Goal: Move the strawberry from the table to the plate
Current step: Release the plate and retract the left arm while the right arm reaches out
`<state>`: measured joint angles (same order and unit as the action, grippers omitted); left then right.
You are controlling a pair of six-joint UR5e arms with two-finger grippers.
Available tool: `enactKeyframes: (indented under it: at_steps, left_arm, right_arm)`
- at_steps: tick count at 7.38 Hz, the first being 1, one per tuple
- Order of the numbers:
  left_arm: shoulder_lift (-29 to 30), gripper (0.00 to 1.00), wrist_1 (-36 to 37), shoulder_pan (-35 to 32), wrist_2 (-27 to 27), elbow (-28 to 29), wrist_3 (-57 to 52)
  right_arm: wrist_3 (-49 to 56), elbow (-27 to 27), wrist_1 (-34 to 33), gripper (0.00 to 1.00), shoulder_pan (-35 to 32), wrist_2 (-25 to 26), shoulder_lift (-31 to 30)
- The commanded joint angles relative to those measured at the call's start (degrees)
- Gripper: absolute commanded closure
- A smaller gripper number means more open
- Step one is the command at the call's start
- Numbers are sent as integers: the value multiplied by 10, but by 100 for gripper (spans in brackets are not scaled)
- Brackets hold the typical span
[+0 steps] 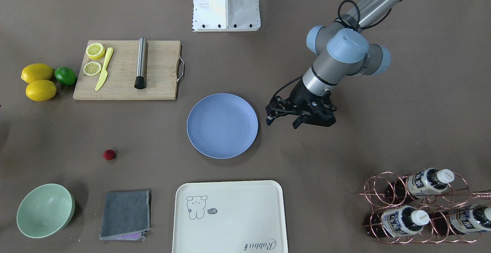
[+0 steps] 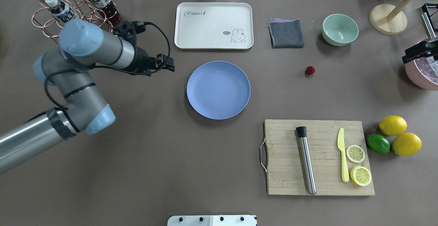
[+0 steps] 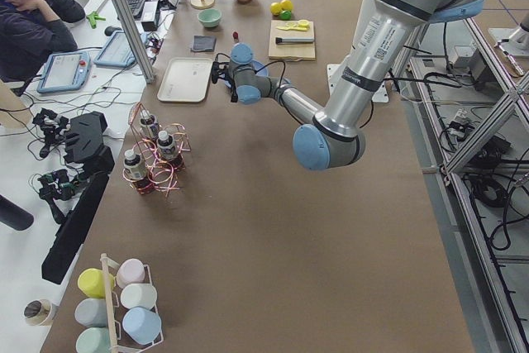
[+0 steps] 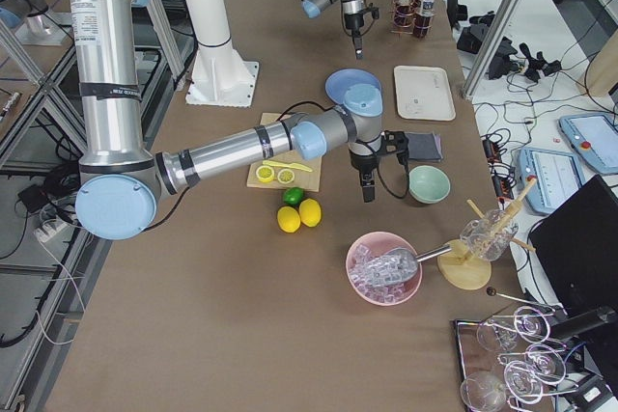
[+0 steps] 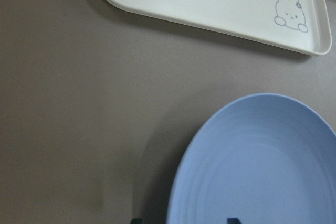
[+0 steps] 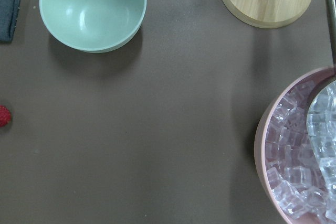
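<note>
One strawberry point(image 2: 310, 70) on table point(image 2: 154, 150) | cloth point(image 2: 286, 33), bowl point(image 2: 340, 30) near | plate point(image 2: 218, 89) well apart

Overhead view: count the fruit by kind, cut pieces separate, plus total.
strawberry: 1
whole lemons: 2
lime: 1
cut lemon halves: 2
Total: 6
</note>
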<state>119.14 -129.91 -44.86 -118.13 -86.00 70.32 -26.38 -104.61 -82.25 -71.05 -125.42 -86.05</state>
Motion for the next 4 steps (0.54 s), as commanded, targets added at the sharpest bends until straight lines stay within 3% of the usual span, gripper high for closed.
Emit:
enactKeyframes:
  at_steps: [1, 3, 4]
  left_arm:
    - [-85, 0, 74, -113, -93, -74, -172]
    - [-173, 0, 167, -206, -133, -134, -379]
    - [-197, 0, 191, -263, -161, -131, -468]
  right_arm:
    - [-16, 34, -1, 0, 18, 2, 38]
    - [-76, 55, 4, 0, 56, 6, 68]
    - [-84, 62, 5, 0, 70, 6, 72]
